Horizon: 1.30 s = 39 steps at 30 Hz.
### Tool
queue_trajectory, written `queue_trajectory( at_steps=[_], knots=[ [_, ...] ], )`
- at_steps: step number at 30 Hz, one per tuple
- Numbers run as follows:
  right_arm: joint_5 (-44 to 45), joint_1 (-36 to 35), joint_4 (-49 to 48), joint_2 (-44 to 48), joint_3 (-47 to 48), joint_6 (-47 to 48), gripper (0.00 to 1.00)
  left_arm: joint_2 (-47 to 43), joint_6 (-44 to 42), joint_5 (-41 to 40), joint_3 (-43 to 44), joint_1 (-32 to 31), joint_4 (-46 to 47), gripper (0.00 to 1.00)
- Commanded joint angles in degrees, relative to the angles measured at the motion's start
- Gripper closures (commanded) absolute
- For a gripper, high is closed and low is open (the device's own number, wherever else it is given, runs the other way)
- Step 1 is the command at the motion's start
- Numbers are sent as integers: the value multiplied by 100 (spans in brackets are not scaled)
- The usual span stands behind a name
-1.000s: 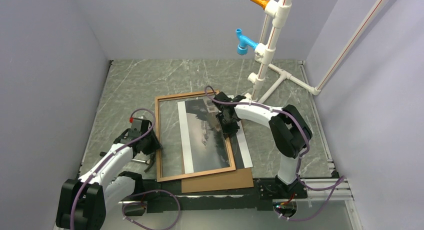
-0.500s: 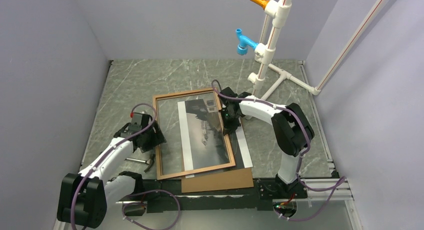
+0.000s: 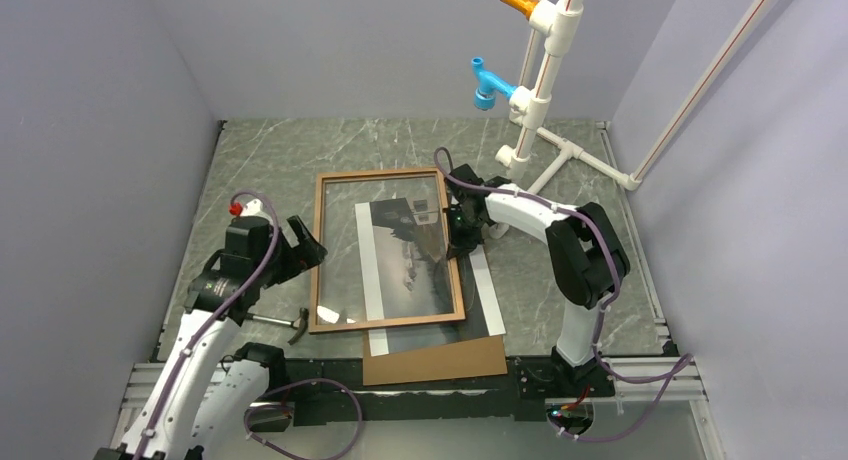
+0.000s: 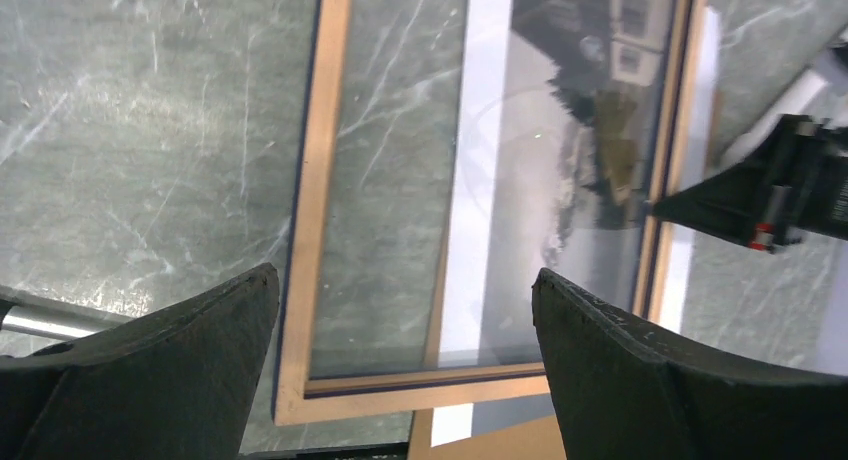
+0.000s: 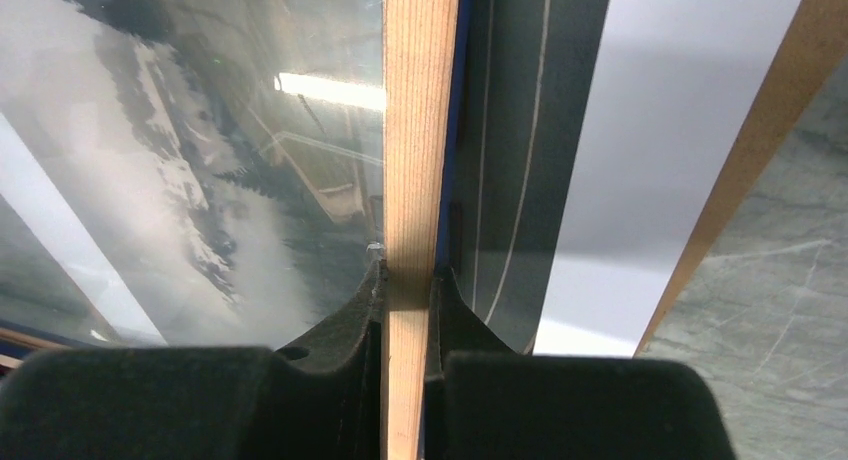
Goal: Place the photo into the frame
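The frame (image 3: 322, 250), thin brown wood rails around glass, lies over the photo (image 3: 410, 265), a grey mountain print with white bands. My right gripper (image 3: 458, 230) is shut on the frame's right rail. In the right wrist view both fingers (image 5: 350, 320) press the wooden rail (image 5: 420, 130), and the photo (image 5: 200, 180) shows through the glass. My left gripper (image 3: 305, 245) hangs open above the table, just left of the frame's left rail and holding nothing. Its wrist view looks down between wide-apart fingers (image 4: 660, 380) onto the frame (image 4: 320, 180) and photo (image 4: 560, 180).
A brown backing board (image 3: 440, 360) lies under the photo's near end. A hammer (image 3: 285, 323) rests on the table near the frame's near-left corner. A white pipe stand (image 3: 540, 110) with blue and orange fittings rises at the back right.
My left gripper opened, let go of the frame's left rail and rose. The frame slid toward the far side and squared up, with the right gripper shut on its right rail.
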<state>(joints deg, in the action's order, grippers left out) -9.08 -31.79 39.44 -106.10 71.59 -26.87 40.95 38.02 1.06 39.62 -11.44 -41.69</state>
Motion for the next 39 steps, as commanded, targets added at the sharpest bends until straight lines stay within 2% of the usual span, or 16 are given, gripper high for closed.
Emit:
queue_trajectory(
  at_steps=[1, 10, 22, 39],
  knots=[
    [-383, -2, -296, -58, 591, -176, 100, -220, -148, 46, 540, -4, -447, 1],
    [270, -71, -69, -358, 1096, -236, 100, -491, -106, -61, 680, 1, -606, 1],
    [345, -69, 27, -697, 1782, -464, 100, -486, -76, -88, 603, 1, -686, 1],
    [121, -437, 391, -2039, 3920, -784, 100, -462, -71, -88, 515, 0, -655, 1]
  ],
)
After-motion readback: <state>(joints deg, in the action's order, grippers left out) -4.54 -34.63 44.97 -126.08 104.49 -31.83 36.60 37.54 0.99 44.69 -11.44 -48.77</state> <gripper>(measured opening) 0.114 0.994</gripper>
